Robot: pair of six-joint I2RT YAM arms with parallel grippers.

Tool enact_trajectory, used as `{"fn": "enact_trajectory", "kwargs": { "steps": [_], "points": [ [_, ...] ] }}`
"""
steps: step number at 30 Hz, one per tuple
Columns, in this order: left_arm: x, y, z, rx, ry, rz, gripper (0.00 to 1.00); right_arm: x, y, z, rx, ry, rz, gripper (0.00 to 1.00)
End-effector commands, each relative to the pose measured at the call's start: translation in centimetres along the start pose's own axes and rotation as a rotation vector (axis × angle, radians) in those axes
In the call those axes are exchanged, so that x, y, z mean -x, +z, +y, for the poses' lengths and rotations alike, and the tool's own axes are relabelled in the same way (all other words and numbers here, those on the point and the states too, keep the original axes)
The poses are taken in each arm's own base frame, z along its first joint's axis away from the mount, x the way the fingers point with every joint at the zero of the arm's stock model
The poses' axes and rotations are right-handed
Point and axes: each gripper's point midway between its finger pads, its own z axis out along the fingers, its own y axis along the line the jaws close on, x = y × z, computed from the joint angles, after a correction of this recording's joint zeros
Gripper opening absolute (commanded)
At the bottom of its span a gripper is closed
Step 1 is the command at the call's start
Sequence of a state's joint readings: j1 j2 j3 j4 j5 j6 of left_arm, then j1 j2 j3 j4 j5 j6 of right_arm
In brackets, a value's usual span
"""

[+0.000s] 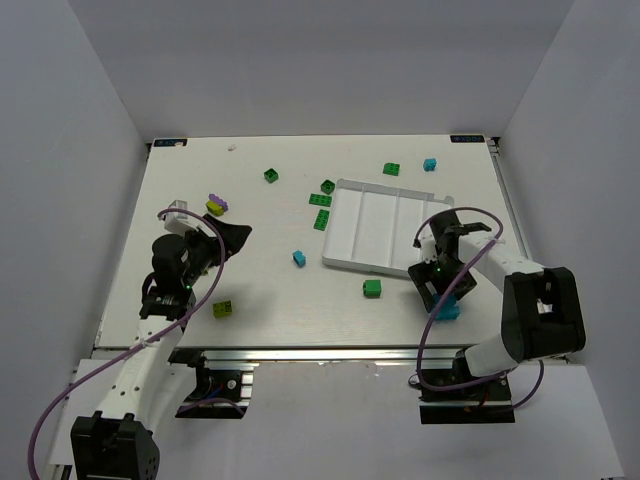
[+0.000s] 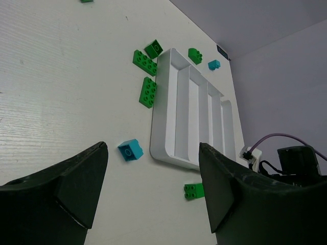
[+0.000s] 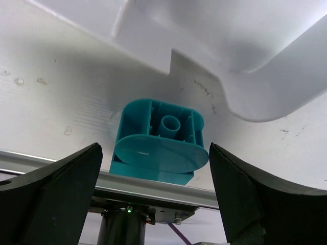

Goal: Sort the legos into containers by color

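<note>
The white tray (image 1: 352, 228) lies right of centre, and its long compartments look empty. Dark green legos lie at its left (image 1: 321, 221), further back (image 1: 271, 175) and in front (image 1: 372, 288). A cyan lego (image 1: 299, 258) lies left of the tray and another (image 1: 430, 165) sits at the back. Lime legos (image 1: 223, 308) and a purple one (image 1: 218, 201) lie on the left. My right gripper (image 3: 156, 158) is open, its fingers either side of a teal lego (image 3: 159, 140) lying on its side near the table's front edge, just in front of the tray. My left gripper (image 2: 153, 168) is open and empty above the table, facing the cyan lego (image 2: 130, 149).
The table's front edge and metal rail (image 3: 153, 186) run just under the teal lego. The tray's near rim (image 3: 245, 76) hangs close above it in the right wrist view. The small white part by the purple lego belongs to my left arm. Grey walls enclose the table.
</note>
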State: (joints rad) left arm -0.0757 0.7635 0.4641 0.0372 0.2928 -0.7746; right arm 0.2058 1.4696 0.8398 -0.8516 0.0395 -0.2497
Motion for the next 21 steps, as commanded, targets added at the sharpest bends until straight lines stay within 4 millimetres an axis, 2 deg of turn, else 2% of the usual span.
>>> {"fn": "enact_trajectory", "kwargs": {
  "steps": [1,8,12,15,21],
  "points": [
    [0.51,-0.33,-0.55,-0.016,0.023,-0.019,0.81,1.64,-0.65,-0.69,-0.053,0.026,-0.041,0.89],
    [0.45,-0.59,-0.47,-0.016,0.014,-0.028,0.81,2.23,-0.45,-0.48,-0.053,0.014,-0.043,0.88],
    [0.63,-0.56,-0.61,-0.013,0.025,-0.025,0.81,2.25,-0.20,-0.18,-0.051,-0.002,-0.032,0.83],
    [0.65,-0.57,-0.58,-0.010,0.029,-0.025,0.81,1.87,-0.13,0.06,-0.046,-0.008,-0.019,0.77],
    [0.67,-0.61,-0.68,-0.017,0.025,-0.029,0.81,1.32,-0.01,0.26,-0.045,-0.017,-0.003,0.76]
  ]
}}
